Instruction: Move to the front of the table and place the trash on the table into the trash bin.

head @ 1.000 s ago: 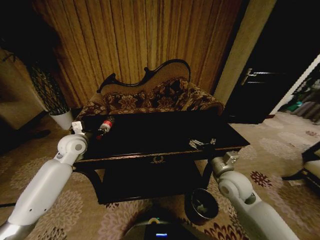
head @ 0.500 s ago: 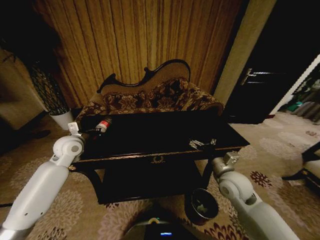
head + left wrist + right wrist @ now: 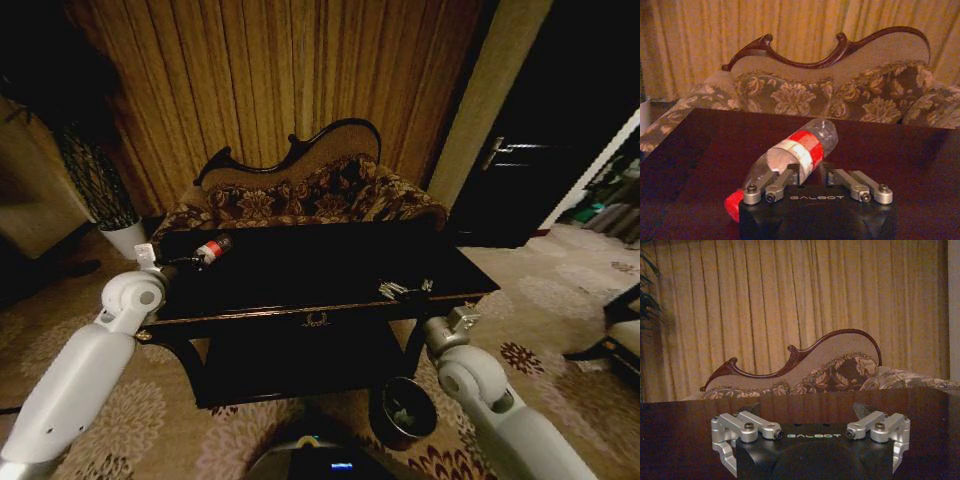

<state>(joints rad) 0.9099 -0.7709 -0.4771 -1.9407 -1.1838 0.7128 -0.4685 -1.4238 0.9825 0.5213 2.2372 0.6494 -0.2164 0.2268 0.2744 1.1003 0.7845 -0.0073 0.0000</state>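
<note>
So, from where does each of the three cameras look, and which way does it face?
Head view: high on the robot, facing forward and down at the table, the trash bin and both arms.
Left wrist view: behind the left tool, facing the sofa; the bottle lies in front of the tool.
Right wrist view: behind the open right tool, low over the table, facing the sofa and curtain.
All share the sofa.

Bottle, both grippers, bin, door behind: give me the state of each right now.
Bottle: lying on the table, red cap on.
Left gripper: nearly shut, empty, over the table.
Right gripper: open, empty, at the table's front edge.
Trash bin: upright, uncovered.
Door: closed.
</note>
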